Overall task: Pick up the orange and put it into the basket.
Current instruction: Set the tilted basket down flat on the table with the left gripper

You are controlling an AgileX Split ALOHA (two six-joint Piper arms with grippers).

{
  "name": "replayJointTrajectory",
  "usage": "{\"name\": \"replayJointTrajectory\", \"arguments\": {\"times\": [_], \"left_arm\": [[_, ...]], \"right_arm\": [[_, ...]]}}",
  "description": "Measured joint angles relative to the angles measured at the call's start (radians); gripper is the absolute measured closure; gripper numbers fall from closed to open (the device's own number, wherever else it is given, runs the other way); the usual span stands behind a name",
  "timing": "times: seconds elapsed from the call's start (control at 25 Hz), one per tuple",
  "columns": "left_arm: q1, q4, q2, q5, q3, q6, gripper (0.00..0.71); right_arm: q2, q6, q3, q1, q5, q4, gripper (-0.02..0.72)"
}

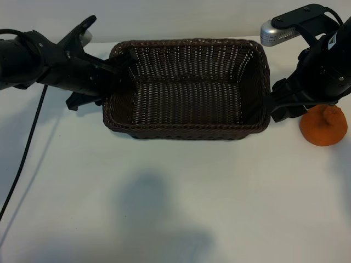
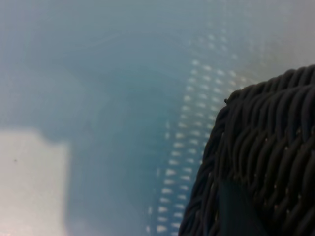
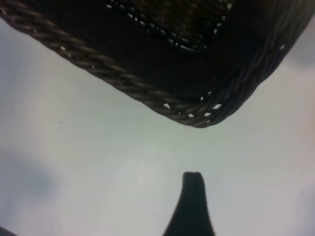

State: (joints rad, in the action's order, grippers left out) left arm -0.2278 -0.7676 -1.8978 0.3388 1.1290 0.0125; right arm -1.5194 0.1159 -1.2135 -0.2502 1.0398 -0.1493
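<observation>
White worktop (image 1: 164, 208), plain pale wall behind. Item one, your left tool (image 1: 122, 64): sits at the basket's left end wall near the far corner, its dark fingers on either side of the braided rim, pinching that wall; your left wrist view shows close-up weave beside a dark finger (image 2: 236, 211), and bare worktop. Item two, your right tool (image 1: 282, 104): hangs high just outside the basket's right end wall, between basket and fruit, fingers spread and holding nothing; one dark fingertip (image 3: 193, 196) shows in your right wrist view over bare worktop, apart from the basket's rounded corner. Item three, the basket (image 1: 186, 130): dark-brown wicker, rectangular, upright at the middle of the far half of the worktop, nothing inside. Item four, the orange (image 1: 323, 127): small, matte, knob on top, resting on the worktop at the right edge, just outside the basket and beside your right arm, not gripped. Item five, black cable (image 1: 24, 148): trails from your left arm across the worktop.
</observation>
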Motion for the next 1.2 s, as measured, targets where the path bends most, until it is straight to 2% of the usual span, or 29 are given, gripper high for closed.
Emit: {"name": "replayJointTrajectory", "arguments": {"times": [1.2], "left_arm": [[0.000, 0.020, -0.034, 0.031, 0.001, -0.001, 0.373]], "right_arm": [[0.000, -0.001, 0.000, 0.000, 0.000, 0.000, 0.132]]}}
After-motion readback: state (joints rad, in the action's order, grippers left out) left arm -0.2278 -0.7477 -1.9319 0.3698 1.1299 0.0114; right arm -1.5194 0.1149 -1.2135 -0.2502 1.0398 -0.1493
